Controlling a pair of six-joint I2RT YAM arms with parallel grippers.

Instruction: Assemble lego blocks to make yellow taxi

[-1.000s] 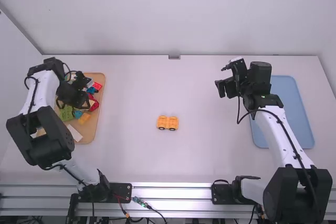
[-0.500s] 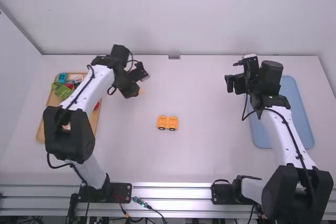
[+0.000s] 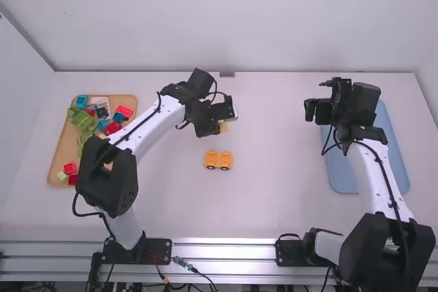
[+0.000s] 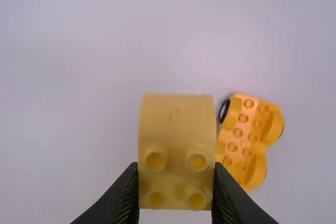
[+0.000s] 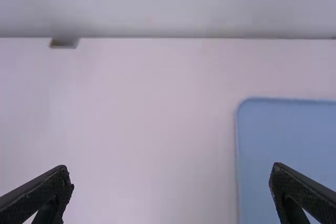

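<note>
Grasping, left arm: the left gripper [image 3: 220, 122] is closed on the sides of a yellow plastic block with a curved face [image 4: 176, 121]; four round studs face its wrist camera.
Held block, position: above the white table [image 3: 274, 196], beyond the wheeled piece as the high view looks, and near it.
Wheeled piece, orange-yellow, plastic, studded [image 3: 219, 161]: on the table, between the two arms; dark wheels show along its near side in the high view, and its studs are visible in the left wrist view.
Right gripper [image 3: 316, 109]: released, fingers spread wide with nothing between them; positioned over the table, beside the blue tray.
Blue tray, flat, round-cornered [image 3: 397, 162]: on the right side of the table, partly beneath the right arm.
Tan tray, rectangular [image 3: 60, 152]: on the left side, containing loose red, green and blue blocks.
</note>
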